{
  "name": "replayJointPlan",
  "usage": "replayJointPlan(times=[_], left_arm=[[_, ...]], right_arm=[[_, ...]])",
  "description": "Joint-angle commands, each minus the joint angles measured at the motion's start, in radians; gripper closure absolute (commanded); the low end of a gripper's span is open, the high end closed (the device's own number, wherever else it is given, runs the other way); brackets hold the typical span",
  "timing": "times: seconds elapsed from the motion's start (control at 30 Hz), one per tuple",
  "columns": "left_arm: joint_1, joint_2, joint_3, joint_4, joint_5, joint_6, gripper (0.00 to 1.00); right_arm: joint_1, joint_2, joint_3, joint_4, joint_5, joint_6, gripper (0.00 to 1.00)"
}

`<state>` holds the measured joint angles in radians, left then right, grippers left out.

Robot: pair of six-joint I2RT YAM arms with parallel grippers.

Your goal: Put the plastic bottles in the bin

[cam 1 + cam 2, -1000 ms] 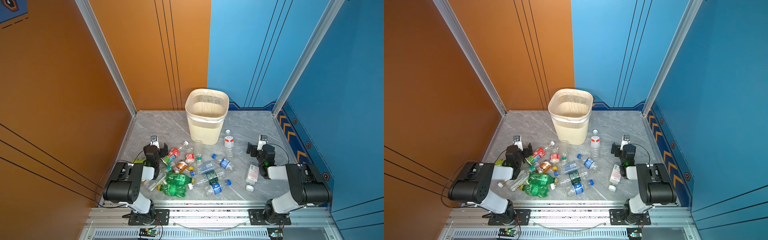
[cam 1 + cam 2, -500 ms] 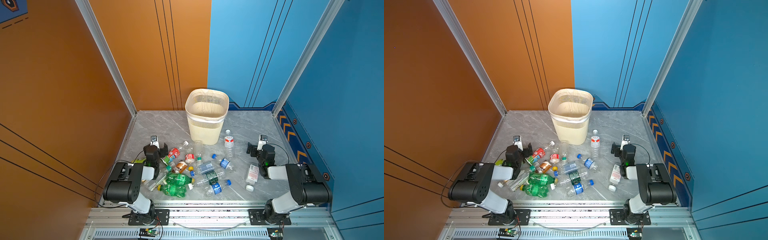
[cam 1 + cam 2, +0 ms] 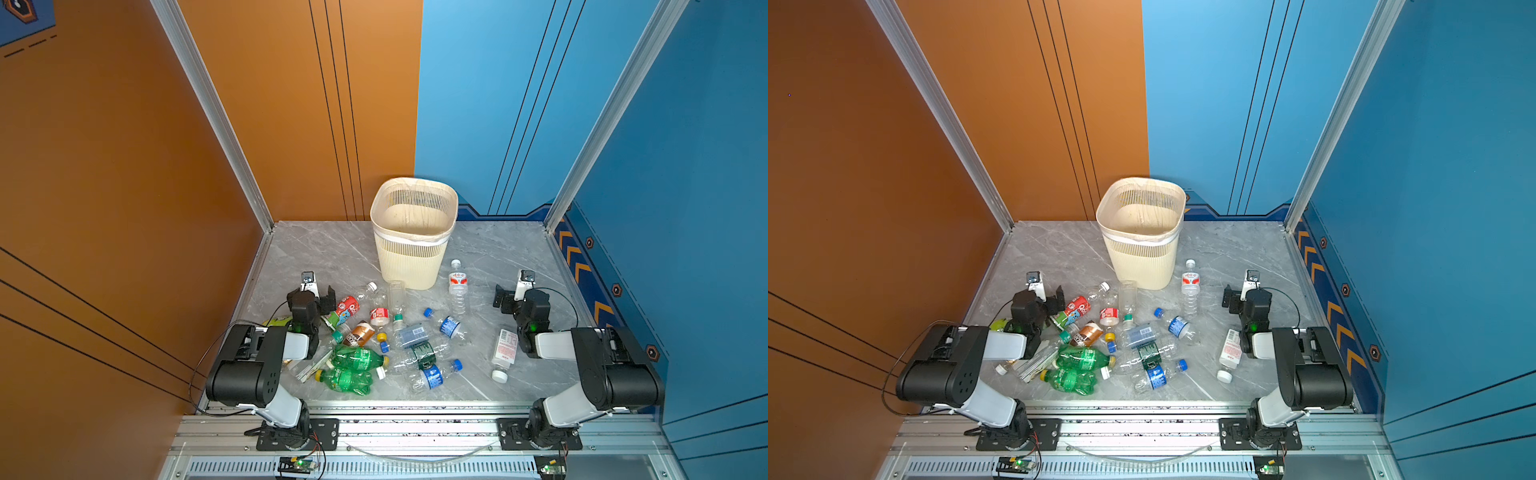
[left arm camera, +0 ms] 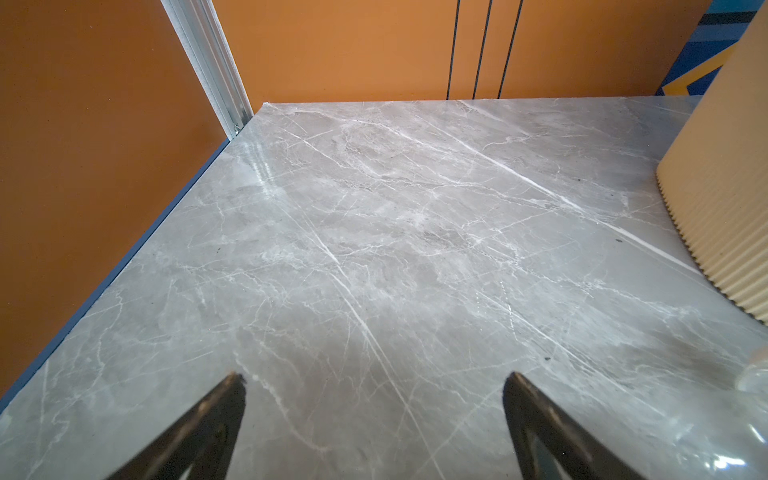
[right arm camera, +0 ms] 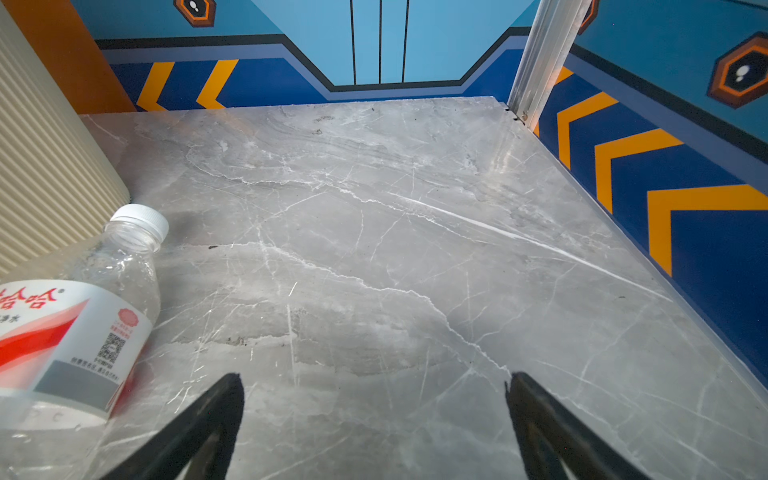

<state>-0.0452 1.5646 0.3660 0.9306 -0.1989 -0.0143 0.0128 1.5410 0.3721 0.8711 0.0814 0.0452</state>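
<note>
Both the left gripper (image 4: 374, 384) and right gripper (image 5: 374, 382) gape empty, so the right should pinch mid-body the white-capped bottle (image 3: 458, 286) lying just right of the centre-frame bin (image 3: 409, 266), the other plastic bottles (image 3: 357, 358) littering lower centre.

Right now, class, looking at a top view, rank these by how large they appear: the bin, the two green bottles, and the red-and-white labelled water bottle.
1. bin: by far the largest.
2. rear green bottle and front green bottle: look alike, so not ranked apart.
3. water bottle: slimmer, but it lies farther from the camera, so this place is unsure.
</note>
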Motion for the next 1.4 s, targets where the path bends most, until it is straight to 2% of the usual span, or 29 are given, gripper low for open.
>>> replayJointPlan(times=[0.0,0.07,0.1,0.17,0.23,0.27,0.33,0.37,0.4,0.43,0.5,0.53,0.67,0.83,1.0,1.37], left_arm=[[0.01,0.0,0.011,-0.004,0.006,0.013,0.02],[0.008,-0.008,0.008,0.004,0.001,0.012,0.02],[0.005,-0.029,0.006,-0.009,-0.008,0.014,0.02],[-0.005,-0.121,0.015,-0.108,-0.046,0.016,0.02],[-0.028,-0.273,0.066,-0.321,-0.138,-0.016,0.02],[-0.027,-0.363,0.123,-0.491,-0.166,-0.095,0.02],[-0.006,-0.497,0.248,-0.776,-0.145,-0.238,0.02],[0.001,-0.56,0.303,-0.864,-0.123,-0.27,0.02],[0.0,-0.61,0.341,-0.942,-0.11,-0.289,0.02],[0.001,-0.654,0.336,-0.945,-0.106,-0.292,0.02],[0.02,-0.745,0.259,-0.871,-0.028,-0.264,0.02],[0.029,-0.777,0.234,-0.858,0.001,-0.26,0.02],[0.059,-0.832,0.246,-1.038,-0.012,-0.26,0.02],[0.057,-0.835,0.268,-1.087,0.005,-0.25,0.02],[0.059,-0.832,0.281,-1.11,-0.003,-0.257,0.02],[0.059,-0.826,0.286,-1.111,0.003,-0.256,0.02]], right_arm=[[-0.001,-0.008,0.017,-0.019,-0.009,0.01,0.0],[0.0,-0.009,0.02,-0.016,0.003,0.014,0.0],[0.006,-0.025,0.043,-0.076,0.034,0.018,0.0],[0.015,-0.091,0.15,-0.325,0.067,0.019,0.0],[0.049,-0.146,0.279,-0.534,0.157,0.034,0.0],[0.065,-0.17,0.325,-0.585,0.173,0.069,0.0],[0.08,-0.217,0.37,-0.618,0.205,0.222,0.0],[0.075,-0.238,0.385,-0.658,0.176,0.29,0.0],[0.059,-0.245,0.39,-0.687,0.102,0.303,0.0],[0.041,-0.244,0.394,-0.709,0.027,0.295,0.0],[-0.013,-0.242,0.387,-0.711,-0.185,0.335,0.0],[-0.016,-0.255,0.385,-0.717,-0.208,0.363,0.0],[0.058,-0.349,0.426,-0.932,-0.161,0.393,0.0],[0.203,-0.4,0.429,-1.054,-0.062,0.414,0.0],[0.312,-0.277,0.5,-1.102,-0.017,0.409,0.0],[0.397,-0.03,0.602,-1.101,0.033,0.405,0.0]])
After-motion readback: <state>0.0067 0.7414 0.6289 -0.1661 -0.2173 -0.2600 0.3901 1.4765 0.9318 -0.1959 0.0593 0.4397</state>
